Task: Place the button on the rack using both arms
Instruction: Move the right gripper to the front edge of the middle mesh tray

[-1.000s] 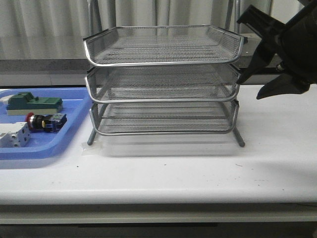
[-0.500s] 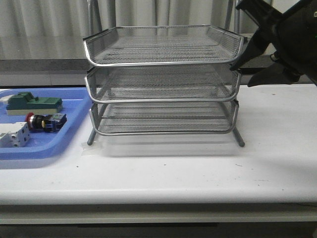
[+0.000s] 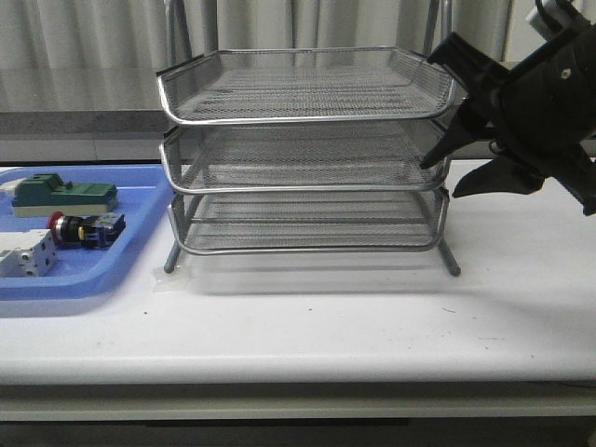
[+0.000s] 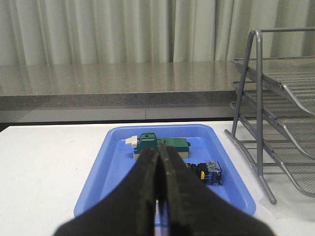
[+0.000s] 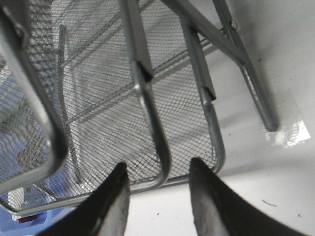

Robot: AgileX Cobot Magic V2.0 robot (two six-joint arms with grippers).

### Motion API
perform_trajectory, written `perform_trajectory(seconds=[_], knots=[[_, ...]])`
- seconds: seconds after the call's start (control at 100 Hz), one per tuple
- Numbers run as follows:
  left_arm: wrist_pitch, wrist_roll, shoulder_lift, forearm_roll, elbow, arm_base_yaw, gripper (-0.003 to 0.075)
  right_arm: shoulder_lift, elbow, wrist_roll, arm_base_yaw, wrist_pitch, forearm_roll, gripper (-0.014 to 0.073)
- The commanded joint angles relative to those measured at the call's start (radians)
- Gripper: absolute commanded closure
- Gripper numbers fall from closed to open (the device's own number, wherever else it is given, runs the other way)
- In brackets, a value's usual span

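The button (image 3: 84, 228), red head and blue rear block, lies in the blue tray (image 3: 93, 279) at the left. In the left wrist view only its blue and yellow end (image 4: 207, 172) shows beside my left gripper (image 4: 158, 151), which is shut and empty above the tray; that gripper is out of the front view. The silver three-tier rack (image 3: 307, 149) stands mid-table. My right gripper (image 3: 444, 177) is open at the middle tier's front right corner. In the right wrist view (image 5: 157, 166) the rack's rim (image 5: 152, 123) lies between the two fingers.
A green block (image 3: 65, 194) and a white-grey terminal block (image 3: 23, 253) also lie in the blue tray (image 4: 118, 147). The green block (image 4: 165, 146) sits just beyond my left fingertips. Tape (image 5: 288, 129) holds the rack's foot to the white table (image 3: 372, 317).
My right gripper has moved left and down from beside the top tier to the middle tier's front right corner, still open. The button and tray have not moved.
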Motion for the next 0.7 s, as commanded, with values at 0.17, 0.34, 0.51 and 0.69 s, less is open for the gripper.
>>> perform_trajectory(seconds=[0.17, 0.34, 0.51, 0.69], knots=[[-0.089, -0.009, -0.032, -0.006, 0.034, -0.006, 0.0741, 0.010, -0.049, -0.158, -0.005, 0.043, 0.140, 0.0276], [-0.089, -0.009, -0.032, -0.006, 0.034, -0.006, 0.0741, 0.023, -0.050, -0.212, -0.014, 0.061, 0.204, 0.0276], [-0.089, -0.009, -0.032, -0.006, 0.034, -0.006, 0.0741, 0.042, -0.050, -0.272, -0.025, 0.101, 0.245, 0.0276], [-0.089, -0.009, -0.032, -0.006, 0.034, -0.006, 0.0741, 0.063, -0.050, -0.401, -0.027, 0.157, 0.347, 0.0276]])
